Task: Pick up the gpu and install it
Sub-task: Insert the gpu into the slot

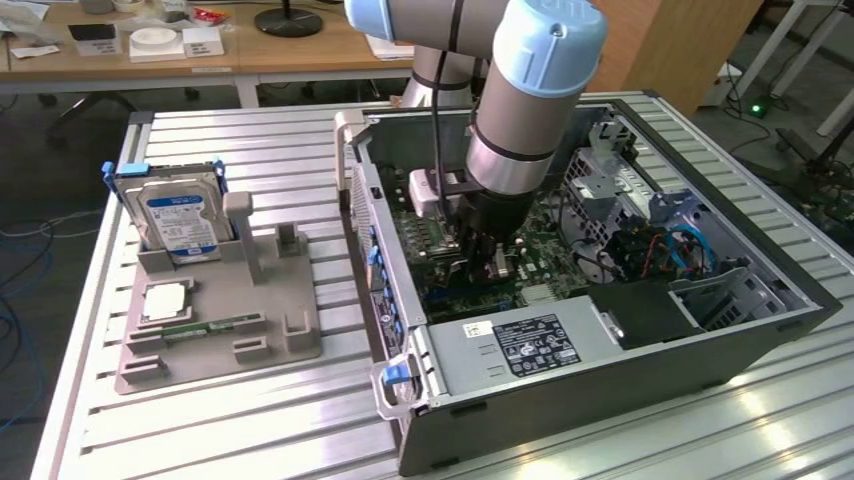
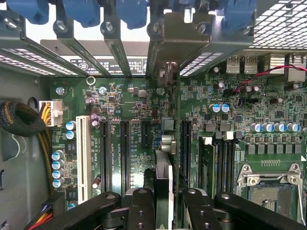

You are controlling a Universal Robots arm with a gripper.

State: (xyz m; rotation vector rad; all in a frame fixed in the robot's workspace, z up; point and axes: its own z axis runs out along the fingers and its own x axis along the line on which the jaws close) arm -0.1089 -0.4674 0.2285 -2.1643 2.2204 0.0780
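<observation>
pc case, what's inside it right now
Inside the pc case: the green motherboard, and the claw holding the gpu edge-on above its slots. The arm covers part of the board.

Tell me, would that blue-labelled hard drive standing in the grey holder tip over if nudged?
Probably not easily: the hard drive stands upright on its edge, but the grey holder walls hug its lower part. It looks boxy and metal, so likely stiff and fairly heavy. Lifted free, it might topple.

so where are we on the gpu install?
Pickup looks done: the gripper is shut on the gpu, holding it edge-on inside the open computer case, above the motherboard. In hand: the card hangs over the expansion slots. Left: seating; the card still looks above the board, not in a slot.
</observation>
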